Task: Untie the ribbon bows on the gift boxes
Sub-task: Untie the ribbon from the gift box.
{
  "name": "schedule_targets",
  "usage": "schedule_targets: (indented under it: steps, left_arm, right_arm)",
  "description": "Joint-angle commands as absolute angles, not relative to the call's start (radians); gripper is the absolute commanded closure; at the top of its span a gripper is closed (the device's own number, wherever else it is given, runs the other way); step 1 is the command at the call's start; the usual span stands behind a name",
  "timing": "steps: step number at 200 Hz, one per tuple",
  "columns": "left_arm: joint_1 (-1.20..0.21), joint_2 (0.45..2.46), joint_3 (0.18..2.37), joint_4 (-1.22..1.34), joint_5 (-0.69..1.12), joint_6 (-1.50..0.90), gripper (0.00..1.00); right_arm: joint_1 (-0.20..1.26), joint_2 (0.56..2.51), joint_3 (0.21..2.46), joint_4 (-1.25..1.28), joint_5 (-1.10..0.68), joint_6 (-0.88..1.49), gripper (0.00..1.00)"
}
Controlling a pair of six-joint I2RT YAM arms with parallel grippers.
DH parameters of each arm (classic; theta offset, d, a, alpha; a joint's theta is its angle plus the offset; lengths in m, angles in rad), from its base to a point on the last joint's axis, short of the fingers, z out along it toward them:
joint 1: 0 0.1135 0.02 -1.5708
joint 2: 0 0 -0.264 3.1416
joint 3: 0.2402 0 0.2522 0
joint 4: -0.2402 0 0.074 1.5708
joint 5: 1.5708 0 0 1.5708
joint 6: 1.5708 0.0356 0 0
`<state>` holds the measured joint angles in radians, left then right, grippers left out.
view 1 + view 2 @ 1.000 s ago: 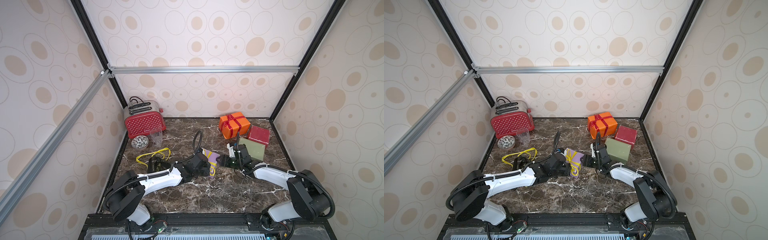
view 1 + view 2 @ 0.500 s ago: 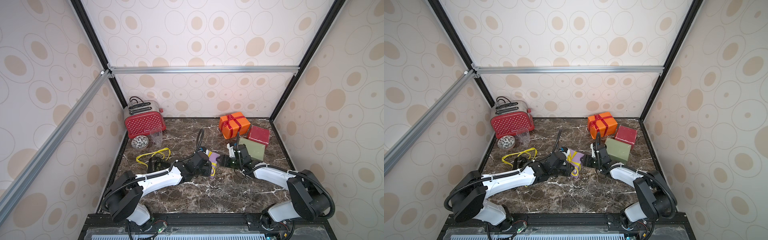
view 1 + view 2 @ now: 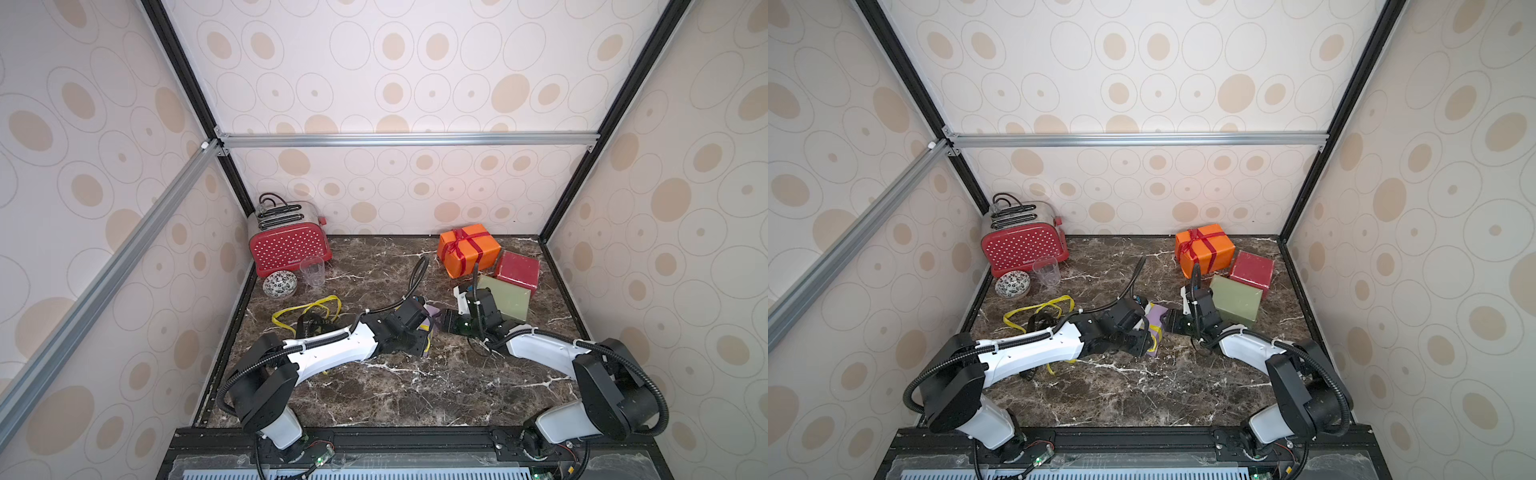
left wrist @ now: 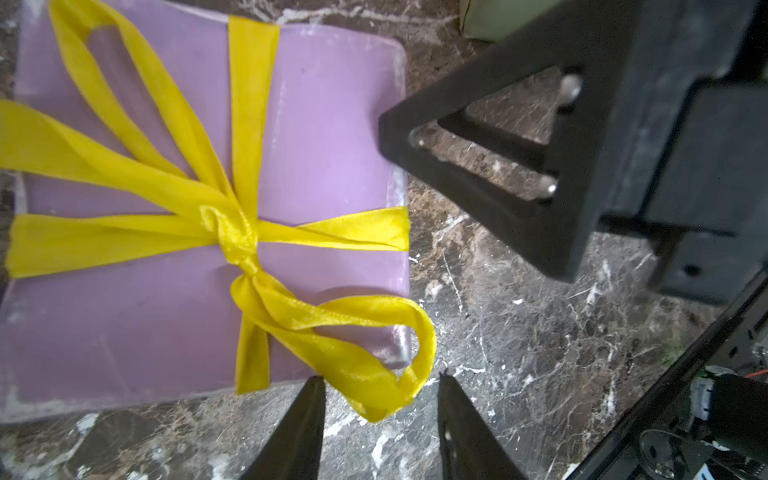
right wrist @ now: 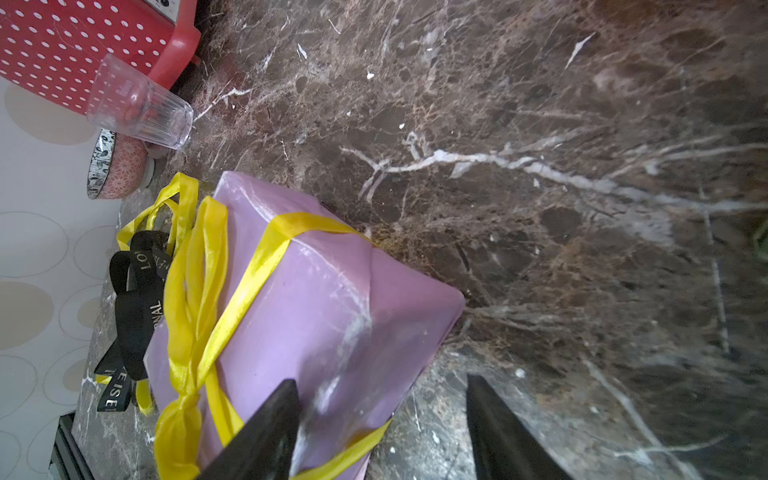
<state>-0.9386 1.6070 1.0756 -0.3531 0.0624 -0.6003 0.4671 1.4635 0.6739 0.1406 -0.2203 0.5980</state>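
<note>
A lilac box [image 4: 324, 124] lies mid-table with a yellow ribbon bow [image 4: 232, 224] tied on top. My left gripper [image 4: 380, 378] is open, and a loop of the bow lies loose between its fingers. My right gripper [image 5: 380, 378] is open at the right edge of the lilac box [image 5: 316, 299]; one finger lies over the box, the other over the table. At the back right stand an orange box [image 3: 482, 253] with a tied red ribbon bow [image 3: 457, 245], a dark red box [image 3: 517, 270] and an olive green box [image 3: 505, 297].
A loose yellow ribbon [image 3: 307, 309] and a black lettered ribbon [image 3: 309, 324] lie on the marble at the left. Behind them are a red dotted toaster [image 3: 289, 245], a clear glass [image 3: 312, 271] and a small patterned bowl [image 3: 279, 284]. Walls enclose the table.
My left gripper has gone from shut to open, and its arm has shifted slightly by the lilac box. The right arm has stayed still.
</note>
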Motion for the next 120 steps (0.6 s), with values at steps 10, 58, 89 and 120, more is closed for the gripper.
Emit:
schedule_targets:
  steps: [10, 58, 89, 120]
  left_arm:
    - [-0.962, 1.631, 1.154, -0.424, 0.025, -0.568, 0.56]
    - [-0.971, 1.662, 1.194, -0.464, -0.007, -0.555, 0.57]
    - [-0.976, 1.672, 1.219, -0.510, -0.088, -0.555, 0.58]
    - [-0.989, 1.688, 1.243, -0.521, -0.130, -0.557, 0.58]
  right_arm:
    - [0.472, 1.483, 0.692, 0.114, -0.218, 0.602, 0.35]
    - [0.472, 1.483, 0.695, 0.110, -0.218, 0.602, 0.35]
    - [0.472, 1.483, 0.693, 0.109, -0.218, 0.603, 0.35]
    - [0.472, 1.483, 0.693, 0.109, -0.219, 0.602, 0.35]
